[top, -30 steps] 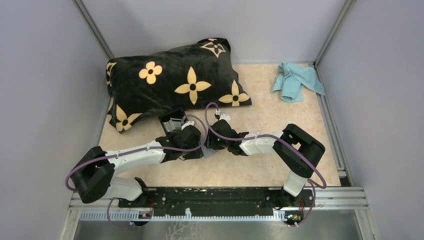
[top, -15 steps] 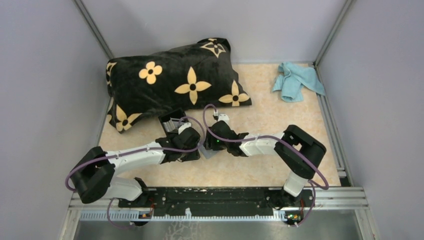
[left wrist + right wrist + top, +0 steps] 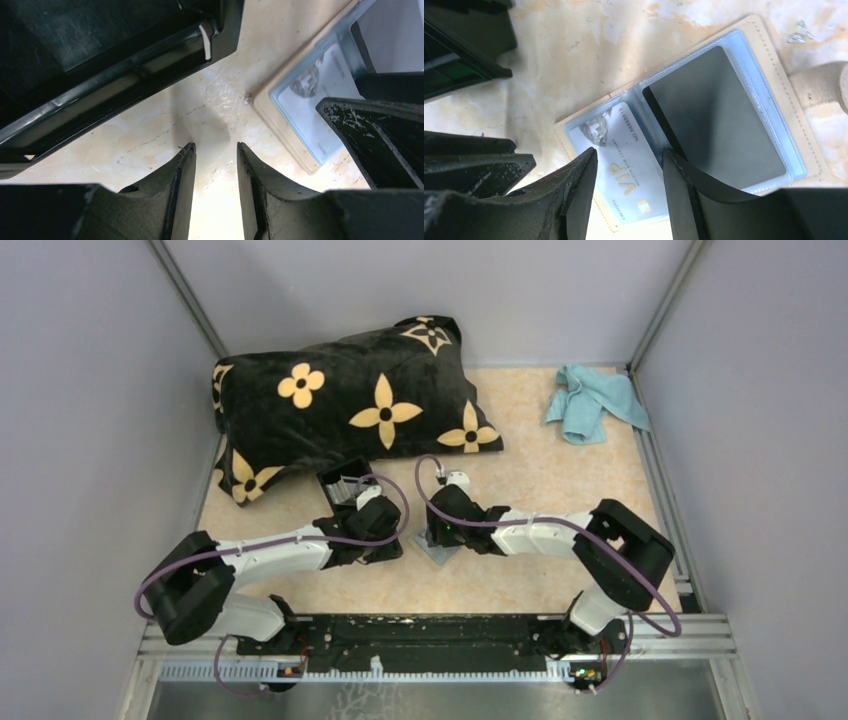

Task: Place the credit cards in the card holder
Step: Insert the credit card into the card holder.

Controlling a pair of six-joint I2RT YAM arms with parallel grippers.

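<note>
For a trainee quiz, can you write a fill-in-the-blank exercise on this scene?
1. The black pillow has ___ flowers.
2. The cloth in the far right corner is light ___.
3. In large gold letters, the pale card reads ___.
Missing words: yellow; blue; VIP.

My left arm (image 3: 270, 550) and right arm (image 3: 540, 532) wear smooth white shells between bulky black joints (image 3: 190, 592). A thin purple cable (image 3: 140, 592) runs along each arm and bows out in loops at elbow and wrist. My left gripper (image 3: 216, 150) is matte black. Its fingers (image 3: 172, 195) are thick and grainy, with inner edges that curve in to blunt tips. My right gripper (image 3: 629, 155) is the same black, and its fingers (image 3: 569, 195) are lightly scuffed.
</note>
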